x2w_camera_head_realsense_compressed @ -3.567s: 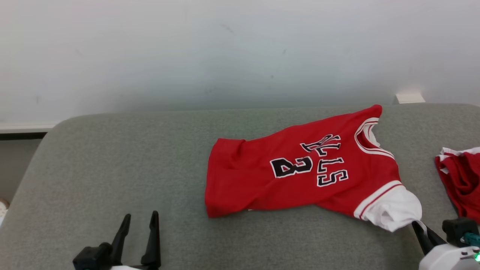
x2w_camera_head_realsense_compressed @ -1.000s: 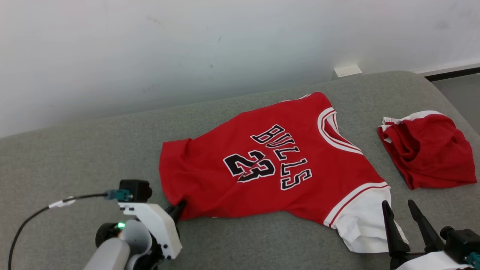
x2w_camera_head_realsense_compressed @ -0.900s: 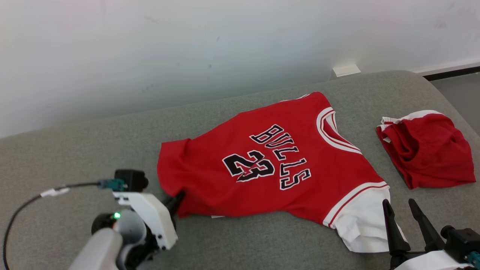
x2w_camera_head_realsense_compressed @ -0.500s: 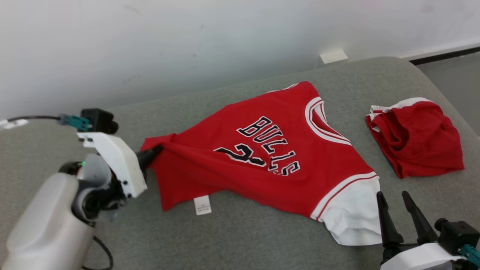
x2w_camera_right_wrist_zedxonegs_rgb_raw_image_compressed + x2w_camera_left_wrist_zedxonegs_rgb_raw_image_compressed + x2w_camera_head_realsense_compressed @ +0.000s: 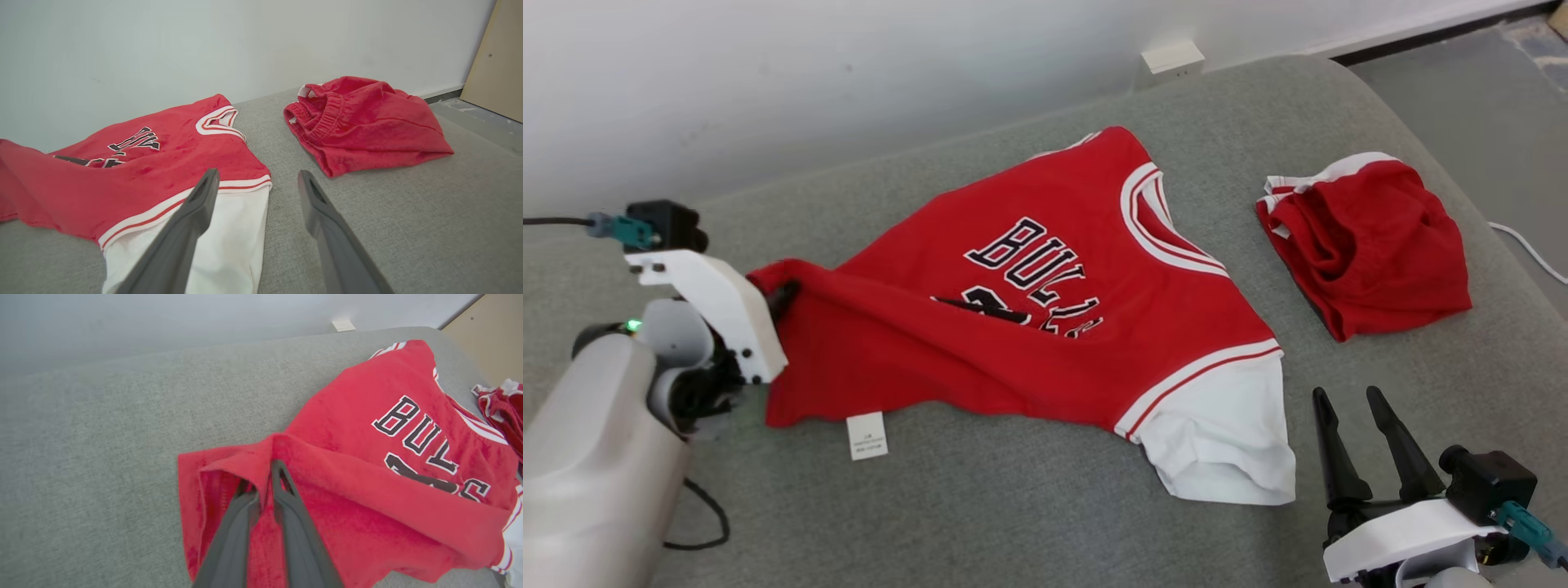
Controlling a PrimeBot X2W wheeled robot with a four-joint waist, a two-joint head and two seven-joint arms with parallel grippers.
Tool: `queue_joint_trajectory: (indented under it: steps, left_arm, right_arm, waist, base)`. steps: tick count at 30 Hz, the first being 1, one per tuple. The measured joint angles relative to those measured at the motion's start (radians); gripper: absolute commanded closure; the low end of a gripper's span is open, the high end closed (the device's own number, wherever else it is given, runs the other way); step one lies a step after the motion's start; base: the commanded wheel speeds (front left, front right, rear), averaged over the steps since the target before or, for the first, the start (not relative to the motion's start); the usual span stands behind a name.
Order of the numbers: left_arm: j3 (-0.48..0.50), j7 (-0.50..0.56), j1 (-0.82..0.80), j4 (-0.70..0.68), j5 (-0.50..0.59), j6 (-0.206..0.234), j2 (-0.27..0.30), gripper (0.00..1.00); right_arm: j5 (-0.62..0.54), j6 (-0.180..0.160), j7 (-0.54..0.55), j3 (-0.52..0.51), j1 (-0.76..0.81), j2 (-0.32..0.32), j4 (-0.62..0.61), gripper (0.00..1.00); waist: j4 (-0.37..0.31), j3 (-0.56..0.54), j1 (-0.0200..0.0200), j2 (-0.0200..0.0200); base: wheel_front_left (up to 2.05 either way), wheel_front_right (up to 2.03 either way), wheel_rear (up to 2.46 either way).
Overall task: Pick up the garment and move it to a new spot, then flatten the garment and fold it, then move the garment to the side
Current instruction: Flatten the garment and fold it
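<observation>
My L gripper (image 5: 261, 475) is nearly closed, just a thin slit btwn the two fingers, w/ a fold of the red jersey (image 5: 1045, 327) pinched in that slit. The grab is at the hem, at the jersey's far-left end. In the L wrist view the hem bunches into a small ridge right at my fingertips, and red cloth lies under and on both sides of the fingers.

In the head view the gripped edge is drawn up off the grey couch (image 5: 1013, 514) toward my L wrist. A long crease runs from the grip across the number and hides most of it. "BUL" reads clear; the rest of the lettering is partly tucked into the crease.

The rest of the jersey lies on the couch, stretching away from my L gripper to the right. Its collar is at the far-right and its white sleeve (image 5: 1225, 441) at the near-right end. A white label (image 5: 866, 435) lies flat on the couch below the hem, just beside my L wrist.

My R gripper (image 5: 1347, 395) is wide open, nothing in it, low over the couch. It sits near the white sleeve; neither finger touches it. Red shorts (image 5: 1372, 245) lie crumpled beyond the R gripper, apart from the jersey w/ bare couch btwn.
</observation>
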Motion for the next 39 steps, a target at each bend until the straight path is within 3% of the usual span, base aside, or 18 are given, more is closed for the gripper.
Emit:
queue_joint_trajectory:
  steps: [7, 17, 27, 34, 39]
  left_arm:
    - [-0.119, -0.013, -0.008, -0.009, -0.061, -0.001, 0.002, 0.0]
    - [-0.22, -0.142, 0.051, -0.115, -0.095, -0.001, 0.067, 0.0]
    - [-0.288, -0.248, 0.208, -0.084, -0.056, 0.074, -0.026, 0.0]
    - [-0.294, -0.3, 0.186, 0.069, -0.052, 0.119, -0.13, 0.0]
    - [-0.294, -0.348, 0.139, 0.178, -0.031, 0.14, -0.157, 0.0]
  right_arm:
    - [0.002, 0.0, -0.002, -0.01, 0.001, -0.013, 0.028, 0.0]
    - [-0.01, 0.0, -0.004, -0.027, 0.041, -0.049, 0.024, 0.0]
    - [-0.017, 0.0, 0.028, -0.035, 0.06, -0.06, -0.014, 0.0]
    - [-0.023, 0.0, 0.045, -0.026, 0.055, -0.06, -0.034, 0.0]
    - [-0.023, 0.0, 0.046, -0.026, 0.055, -0.061, -0.036, 0.0]
  waist:
    - [0.029, -0.029, 0.0, 0.0]
    - [0.126, -0.124, -0.0002, 0.0]
    - [0.182, -0.14, -0.0001, 0.0]
    - [0.166, -0.118, -0.0001, 0.0]
    - [0.147, -0.105, -0.0001, -0.0001]
  base:
    - [0.0, 0.0, 0.0]
    - [0.0, 0.0, 0.0]
    - [0.0, 0.0, 0.0]
    - [0.0, 0.0, 0.0]
    - [0.0, 0.0, 0.0]
